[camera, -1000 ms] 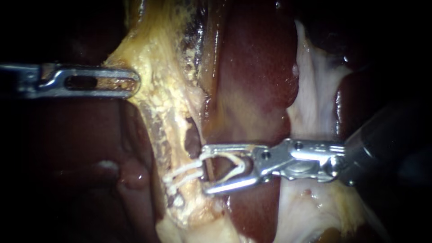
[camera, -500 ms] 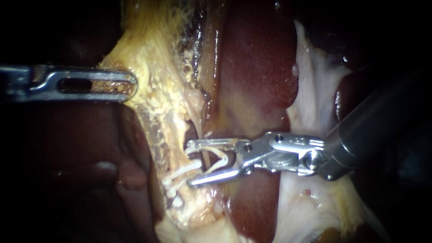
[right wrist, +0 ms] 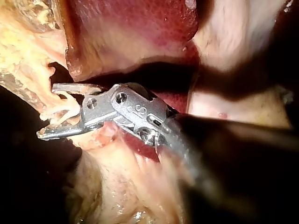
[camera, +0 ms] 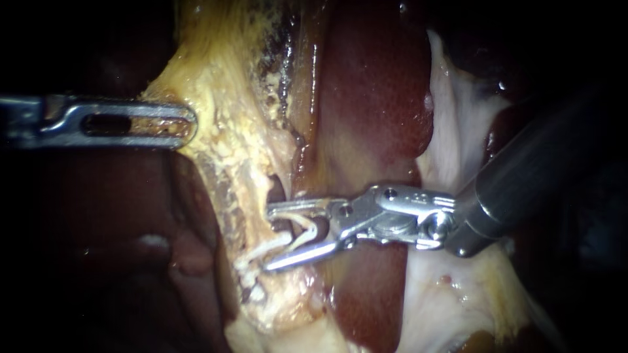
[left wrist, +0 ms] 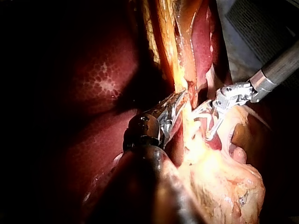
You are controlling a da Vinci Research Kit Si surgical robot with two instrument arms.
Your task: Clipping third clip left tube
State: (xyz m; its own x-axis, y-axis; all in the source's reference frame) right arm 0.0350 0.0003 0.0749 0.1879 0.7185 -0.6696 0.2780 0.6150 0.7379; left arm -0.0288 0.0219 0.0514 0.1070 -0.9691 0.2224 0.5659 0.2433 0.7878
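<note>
Left tube (camera: 254, 196), a pale yellow strand, runs from the upper centre of the endoscope view down to the lower centre. Behind it and to its right lies the biggest thing in the frame, the dark red liver (camera: 373, 98), which fills the middle. Above the tube, yellow tissue (camera: 216, 85) spreads wide across the upper centre. My right instrument (camera: 268, 238) comes in from the right edge, its dark shaft slanting down to a metal wrist at centre right. Its jaws stand apart, one above the other, with their tips at the tube, and both touch the loaded clip (camera: 307, 229), a white open clip sitting between them. My left instrument (camera: 190, 123) lies level at the left, its slotted jaws pressed together on the edge of the yellow tissue. Two clips (camera: 258, 253), white and small, cross the tube just below and left of the lower jaw's tip.
</note>
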